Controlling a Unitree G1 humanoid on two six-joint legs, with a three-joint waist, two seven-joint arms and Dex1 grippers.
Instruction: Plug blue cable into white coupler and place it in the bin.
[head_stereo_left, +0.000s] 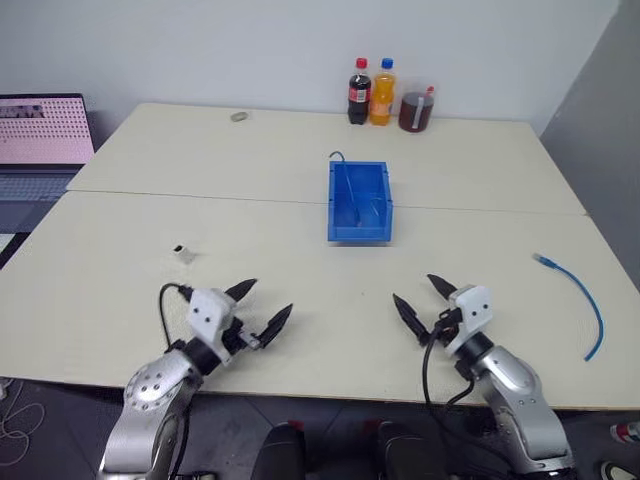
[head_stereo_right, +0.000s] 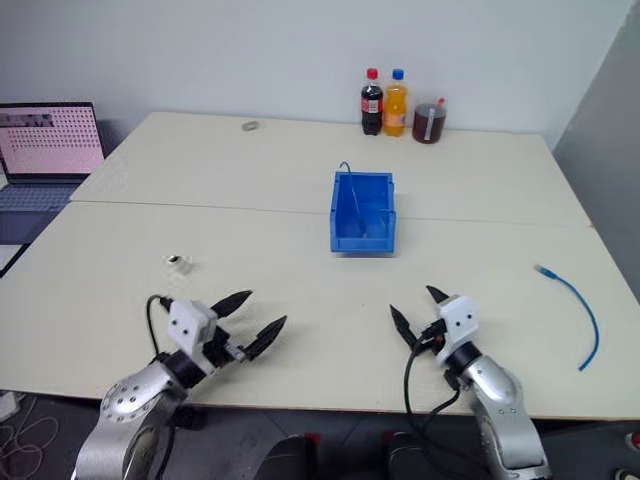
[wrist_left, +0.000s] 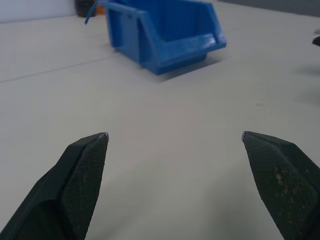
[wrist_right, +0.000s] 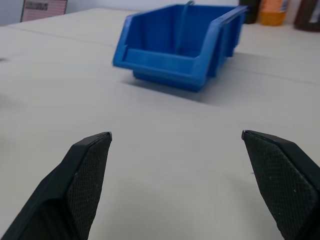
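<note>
The blue cable (head_stereo_left: 580, 298) lies curved on the pale surface (head_stereo_left: 300, 270) at the robot's far right, its small plug end toward the bin; plug detail is too small to resolve. The white coupler (head_stereo_left: 183, 252), a tiny blocky part, rests at the left, well apart from the cable. Between them, farther back, stands the blue plastic bin (head_stereo_left: 359, 203) with upright walls; a thin dark strand rises from its rear rim. Left pincer (head_stereo_left: 262, 306) and right pincer (head_stereo_left: 421, 301) hover near the front edge, textured black fingers spread, gripping nothing.
</note>
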